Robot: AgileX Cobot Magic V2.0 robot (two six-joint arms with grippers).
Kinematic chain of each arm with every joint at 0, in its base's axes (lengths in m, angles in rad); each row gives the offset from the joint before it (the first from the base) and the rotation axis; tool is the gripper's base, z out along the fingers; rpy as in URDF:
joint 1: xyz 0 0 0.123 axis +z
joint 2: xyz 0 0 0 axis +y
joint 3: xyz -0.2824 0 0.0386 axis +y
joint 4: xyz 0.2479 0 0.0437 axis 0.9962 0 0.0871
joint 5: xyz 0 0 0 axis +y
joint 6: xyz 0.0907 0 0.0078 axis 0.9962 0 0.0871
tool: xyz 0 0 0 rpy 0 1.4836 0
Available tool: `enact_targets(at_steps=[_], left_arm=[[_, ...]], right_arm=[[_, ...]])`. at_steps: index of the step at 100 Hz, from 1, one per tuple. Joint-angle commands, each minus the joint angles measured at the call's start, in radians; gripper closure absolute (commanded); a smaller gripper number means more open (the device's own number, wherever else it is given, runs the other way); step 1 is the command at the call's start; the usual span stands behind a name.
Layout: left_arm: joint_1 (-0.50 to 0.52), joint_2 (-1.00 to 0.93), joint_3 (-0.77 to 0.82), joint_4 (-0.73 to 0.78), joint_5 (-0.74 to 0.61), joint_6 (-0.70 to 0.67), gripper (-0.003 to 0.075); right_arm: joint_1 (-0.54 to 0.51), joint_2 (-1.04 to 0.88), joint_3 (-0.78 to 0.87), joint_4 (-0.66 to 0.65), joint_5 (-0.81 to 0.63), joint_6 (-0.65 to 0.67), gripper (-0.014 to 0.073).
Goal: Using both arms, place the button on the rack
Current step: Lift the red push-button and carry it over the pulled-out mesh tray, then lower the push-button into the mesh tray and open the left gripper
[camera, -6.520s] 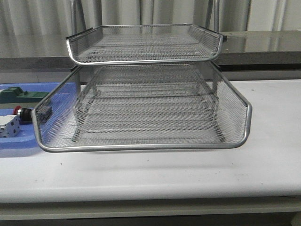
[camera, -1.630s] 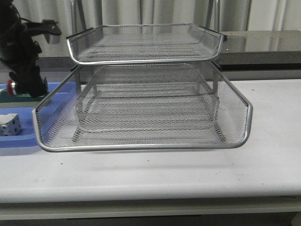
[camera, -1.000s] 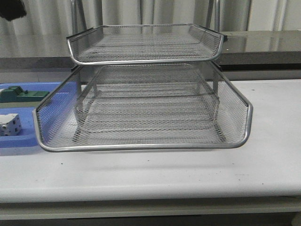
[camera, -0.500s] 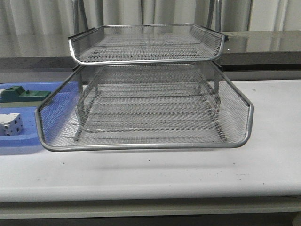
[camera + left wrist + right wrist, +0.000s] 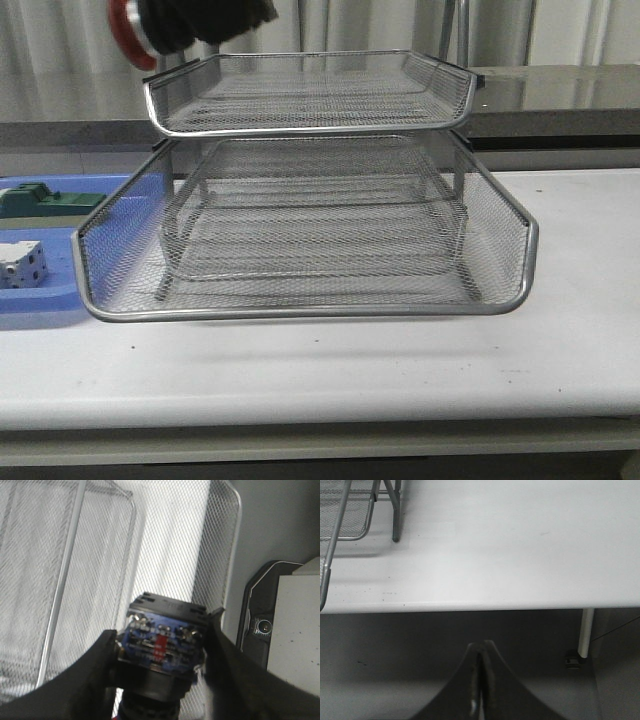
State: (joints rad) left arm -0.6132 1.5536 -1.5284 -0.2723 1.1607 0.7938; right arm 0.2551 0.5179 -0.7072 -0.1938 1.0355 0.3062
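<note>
The small push-button switch with a red mushroom head, black round body and blue rear block point(image 5: 160, 647) sits clamped between the two black fingers point(image 5: 90, 680) of the left gripper point(image 5: 157, 655). In the left wrist view its blue rear block faces the camera, showing metal screw terminals and a small red mark at its middle, with a black ribbed housing behind it. The red head is hidden there, and the lower part of the body runs out of the picture. In the front view only a curved slice of the red head point(image 5: 127, 35) shows, high above the left end of the top tier, beside a blurred black mass that is cut off by the picture's upper edge.

The large silver wire-mesh two-tier rack point(image 5: 300, 240) stands on the white table point(image 5: 400, 370). Left of it a blue plastic tray point(image 5: 40, 300) is partly covered by the rack's corner and cut off at the picture's edge; it holds a white boxy component point(image 5: 22, 265) and a green rectangular block point(image 5: 50, 200).

The right gripper point(image 5: 479, 680) hangs above the level of the table top, its dark fingers pressed together on nothing.
</note>
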Motion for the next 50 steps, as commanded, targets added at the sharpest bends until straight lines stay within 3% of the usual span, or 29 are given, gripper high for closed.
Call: enact_targets(at_steps=[1,50], left_arm=[[-0.016,0.008,-0.022,-0.028,-0.097,-0.01,0.0741],[-0.019,0.207,-0.022,-0.08,-0.141,-0.01,0.0734]], right_arm=[[0.001,0.006,-0.033,-0.028,-0.048,0.0,0.0664],[0.001,0.006,-0.033,-0.028,-0.048,0.0,0.0664]])
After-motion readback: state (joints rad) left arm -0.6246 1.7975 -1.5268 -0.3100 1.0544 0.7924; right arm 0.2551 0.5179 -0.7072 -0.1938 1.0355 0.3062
